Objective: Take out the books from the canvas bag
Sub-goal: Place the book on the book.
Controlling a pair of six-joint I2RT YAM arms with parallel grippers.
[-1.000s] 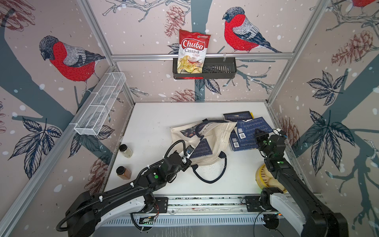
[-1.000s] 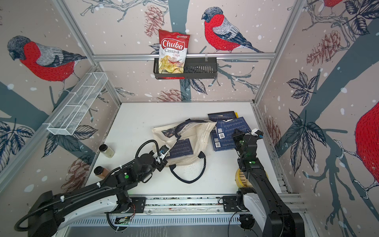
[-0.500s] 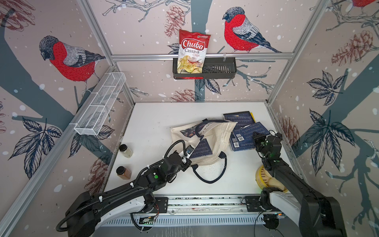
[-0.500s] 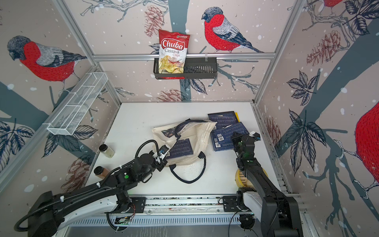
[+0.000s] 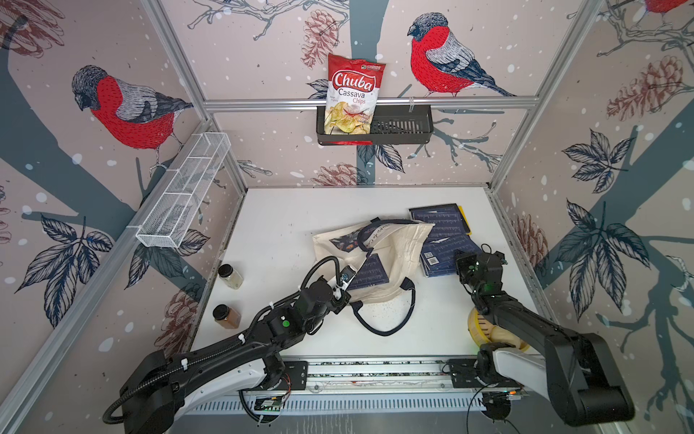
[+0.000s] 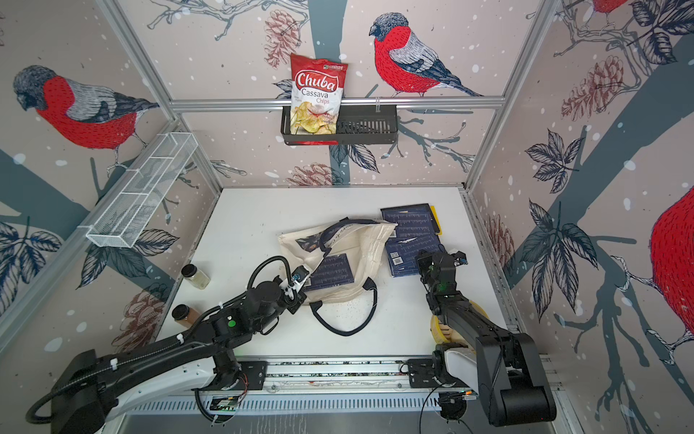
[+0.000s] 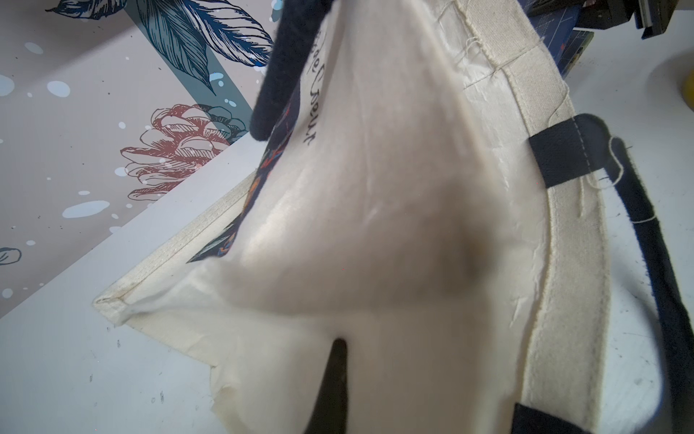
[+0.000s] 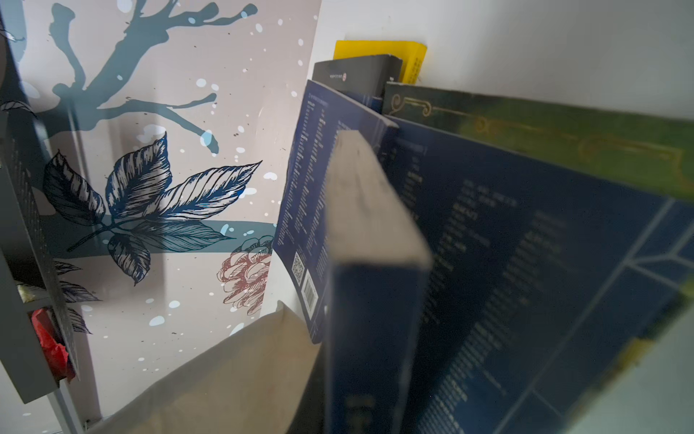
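While the left tool (image 5: 353,276) is closed tight on the cloth rim of the canvas bag (image 5: 398,244) and holds that rim lifted, the right tool (image 5: 459,260) is closed almost fully on a thin navy book (image 8: 375,319). This book lies nearly flat directly before the right wrist camera. The fingers of the right tool do not show there, so the hold is my judgement from how the book sits. In the left wrist view one dark finger (image 7: 332,379) lies against the cream cloth.

Just under and beyond the right tool lies the pile of books (image 5: 445,236), on the right side of the counter (image 5: 300,225), with a yellow book (image 5: 465,221) showing at its far edge. The bag lies in the middle of the counter, touching the pile on its left, and its mouth opens toward the near side. One more navy book (image 5: 370,271) shows inside the mouth, so the task is not finished.

The step in hand seems to be putting the held book on the pile. To do it well, the right tool should lower the book until it rests on the pile, and only then open, so it does not slide off. The left tool should hold the rim high and steady, so the mouth is open for the next reach.
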